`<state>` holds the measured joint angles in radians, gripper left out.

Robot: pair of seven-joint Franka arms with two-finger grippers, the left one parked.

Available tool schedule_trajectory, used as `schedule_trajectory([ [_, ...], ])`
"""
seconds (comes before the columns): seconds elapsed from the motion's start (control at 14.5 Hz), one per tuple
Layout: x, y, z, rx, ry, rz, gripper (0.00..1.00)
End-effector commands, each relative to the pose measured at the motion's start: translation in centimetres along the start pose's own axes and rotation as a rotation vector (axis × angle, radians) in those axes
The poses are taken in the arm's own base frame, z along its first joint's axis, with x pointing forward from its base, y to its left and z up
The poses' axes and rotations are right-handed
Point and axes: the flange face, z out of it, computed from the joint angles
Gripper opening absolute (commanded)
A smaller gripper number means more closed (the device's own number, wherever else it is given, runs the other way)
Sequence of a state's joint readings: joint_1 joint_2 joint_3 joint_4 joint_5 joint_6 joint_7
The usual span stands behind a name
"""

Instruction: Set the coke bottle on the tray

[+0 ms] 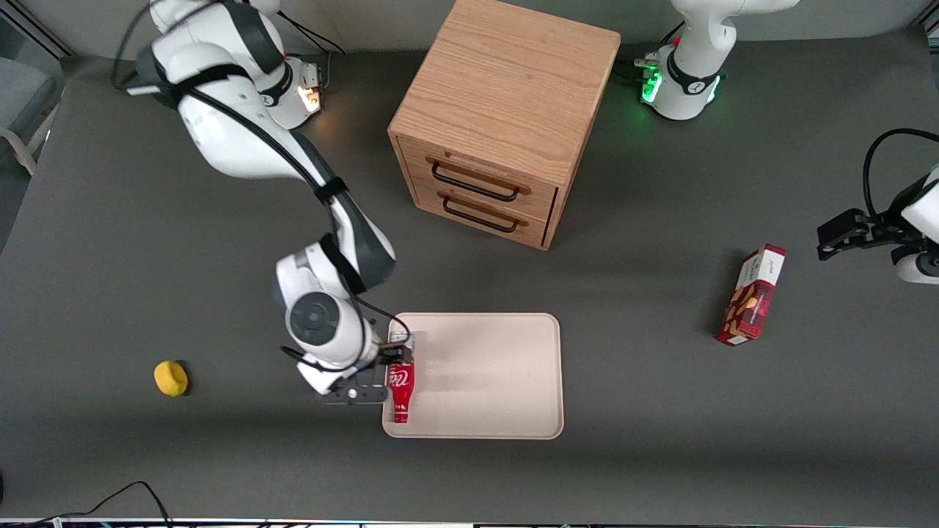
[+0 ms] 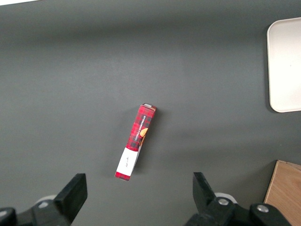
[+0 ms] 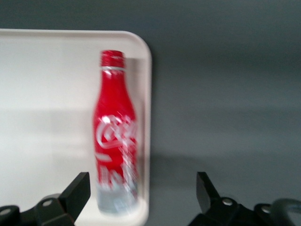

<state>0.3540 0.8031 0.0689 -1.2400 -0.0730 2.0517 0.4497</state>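
Gripper (image 1: pixel 396 357), front view: sits at the tray's (image 1: pixel 499 367) edge toward the working arm's end of the table, right at the silver base end of the coke bottle (image 1: pixel 400 392). Bottle lies flat on the tray along that edge, just inside the rim, capped neck pointing nearer the front camera than its base. Wooden drawer cabinet (image 1: pixel 499 125) stands farther from the camera than the tray; red snack box (image 1: pixel 752 295) is well apart from the tray toward the parked arm's end; small yellow object (image 1: pixel 171 378) is off the tray toward the working arm's end. Left wrist view: snack box (image 2: pixel 136 141) on bare table, two tray corners (image 2: pixel 284 66) showing; no bottle. Right wrist view: gripper (image 3: pixel 143 195) fingers (image 3: pixel 77 190) are spread wide and the bottle (image 3: pixel 115 141) is not pinched between them, so it looks let go, resting on the tray (image 3: pixel 47 94) against the rim. Handling judgement: small, rigid, likely light; smooth round body, so slippery and prone to roll while lying down. Best hold is across the broad labelled body, not the narrow neck.
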Motion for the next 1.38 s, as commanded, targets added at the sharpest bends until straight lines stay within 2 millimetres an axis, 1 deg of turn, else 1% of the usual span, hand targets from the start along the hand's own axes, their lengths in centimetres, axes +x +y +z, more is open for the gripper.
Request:
schedule_trajectory([
  [0.0,-6.6,6.7,-7.8,-0.001,-0.046,-0.032,1.0],
  [0.07,-8.2,8.7,-10.3,-0.002,-0.073,-0.038,1.0],
  [0.28,-11.5,14.5,-18.1,-0.029,-0.16,-0.039,1.0],
  [0.34,-12.9,15.5,-21.2,-0.001,-0.17,-0.059,1.0],
  [0.41,-14.0,17.3,-24.0,0.027,-0.163,-0.039,1.0],
  [0.48,-15.0,19.6,-26.1,0.029,-0.17,-0.029,1.0],
  [0.55,-16.3,20.4,-28.0,0.027,-0.175,-0.057,1.0],
  [0.62,-17.3,21.8,-29.6,0.023,-0.165,-0.046,1.0],
  [0.76,-19.4,22.6,-31.2,0.025,-0.146,-0.044,1.0],
  [0.83,-20.4,22.8,-31.6,0.025,-0.129,-0.046,1.0],
  [0.9,-20.8,22.9,-32.1,0.02,-0.107,-0.044,1.0],
  [1.03,-20.6,22.6,-32.3,0.021,-0.098,-0.04,1.0],
  [1.1,-20.7,21.7,-32.2,0.019,-0.095,-0.056,1.0],
  [1.31,-20.8,21.8,-32.2,0.018,-0.104,-0.055,1.0],
])
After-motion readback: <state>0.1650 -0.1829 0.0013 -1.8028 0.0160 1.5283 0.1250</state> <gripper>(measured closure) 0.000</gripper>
